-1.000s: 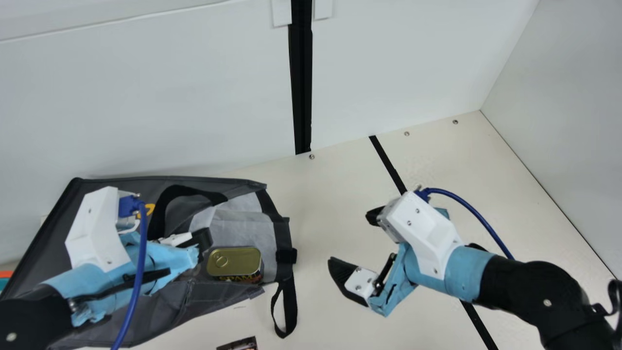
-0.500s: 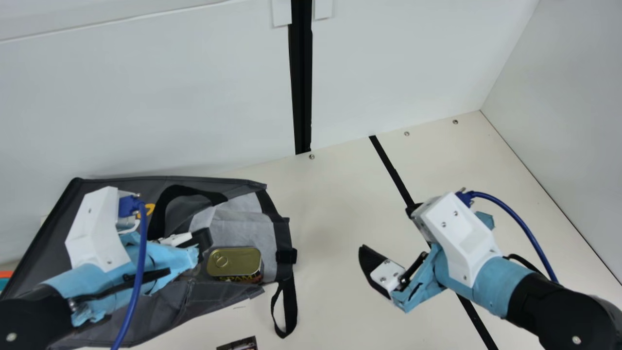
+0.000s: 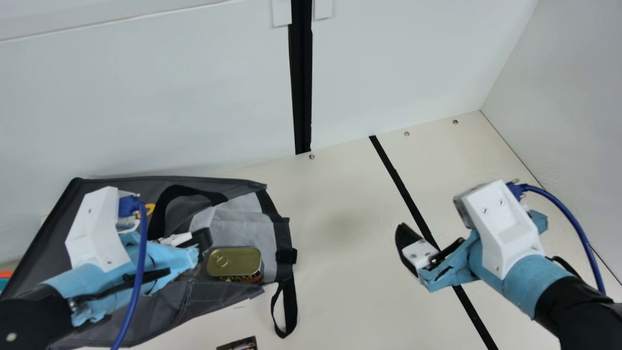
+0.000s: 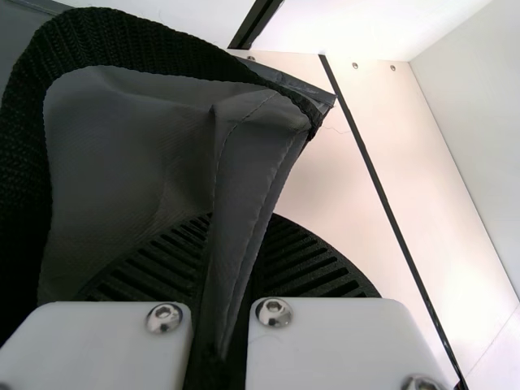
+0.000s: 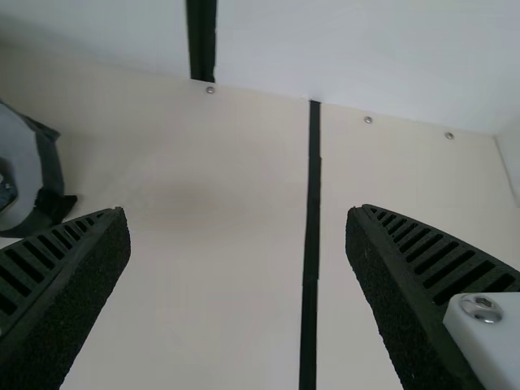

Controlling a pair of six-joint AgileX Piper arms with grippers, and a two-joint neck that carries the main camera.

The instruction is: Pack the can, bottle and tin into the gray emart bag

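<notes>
At the main view's left, my left gripper (image 3: 201, 239) is at the edge of the gray bag (image 3: 160, 311), which lies on its side with its mouth toward the right. The left wrist view has that gripper (image 4: 219, 325) shut on a fold of the bag's dark fabric (image 4: 244, 171). The tin (image 3: 234, 262), gold-lidded, is in the bag's mouth, just right of the gripper. My right gripper (image 3: 427, 223) is over the table's right part, away from the bag; in the right wrist view the gripper (image 5: 237, 244) stands wide open with nothing between its fingers.
A black strap loop (image 3: 291, 308) hangs from the bag onto the table (image 3: 340, 214). A small dark printed item (image 3: 239, 344) is at the main view's bottom edge. White walls stand behind and at the right.
My right arm has moved to the right, away from the bag, with its gripper still open. My left arm, the bag and the tin have kept still.
</notes>
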